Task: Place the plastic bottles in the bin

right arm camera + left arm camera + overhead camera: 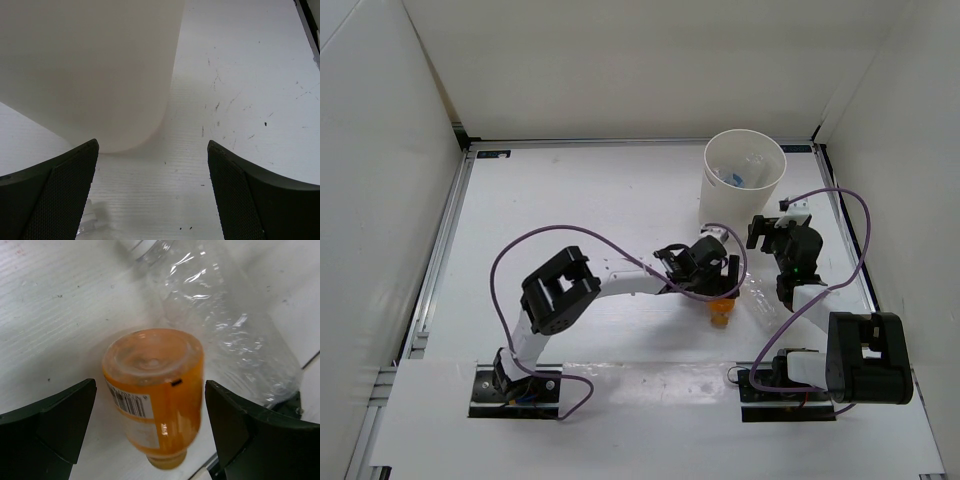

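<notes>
The left gripper (150, 420), jaws spread wide and empty, straddles the orange bottle (152, 390) at centre frame, placed to close on it. The unlabelled clear bottle (225, 325) lies just beside, upper right. The right gripper (152, 195), likewise released, hangs near the bin (90, 65), upper left.

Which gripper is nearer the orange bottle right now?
Left. The left gripper is open, with the orange bottle between its fingers. The right gripper is off to the side, open and empty, facing the bin.

Overhead looks down on table (580, 200); wrist views close, right shares bin (718, 198)
</notes>
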`<control>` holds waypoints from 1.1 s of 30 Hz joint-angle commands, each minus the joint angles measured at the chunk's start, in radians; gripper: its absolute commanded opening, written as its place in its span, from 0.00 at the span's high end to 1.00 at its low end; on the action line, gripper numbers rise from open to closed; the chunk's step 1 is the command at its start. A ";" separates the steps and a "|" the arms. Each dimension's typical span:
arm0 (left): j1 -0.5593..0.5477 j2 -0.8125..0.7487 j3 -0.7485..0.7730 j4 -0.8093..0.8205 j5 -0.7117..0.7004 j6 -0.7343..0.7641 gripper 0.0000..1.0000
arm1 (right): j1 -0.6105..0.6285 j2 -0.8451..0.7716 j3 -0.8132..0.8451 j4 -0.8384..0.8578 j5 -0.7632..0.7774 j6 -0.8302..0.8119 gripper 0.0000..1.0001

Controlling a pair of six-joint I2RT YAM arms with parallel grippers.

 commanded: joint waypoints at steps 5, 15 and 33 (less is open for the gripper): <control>0.011 0.069 0.053 -0.010 0.052 -0.022 0.00 | 0.005 -0.002 0.033 0.036 0.024 -0.006 0.10; 0.042 -0.012 -0.060 0.118 0.156 -0.011 0.41 | 0.007 -0.002 0.033 0.036 0.022 -0.006 0.10; 0.163 -0.422 0.243 0.070 -0.198 0.612 0.47 | 0.004 -0.002 0.034 0.035 0.022 -0.004 0.10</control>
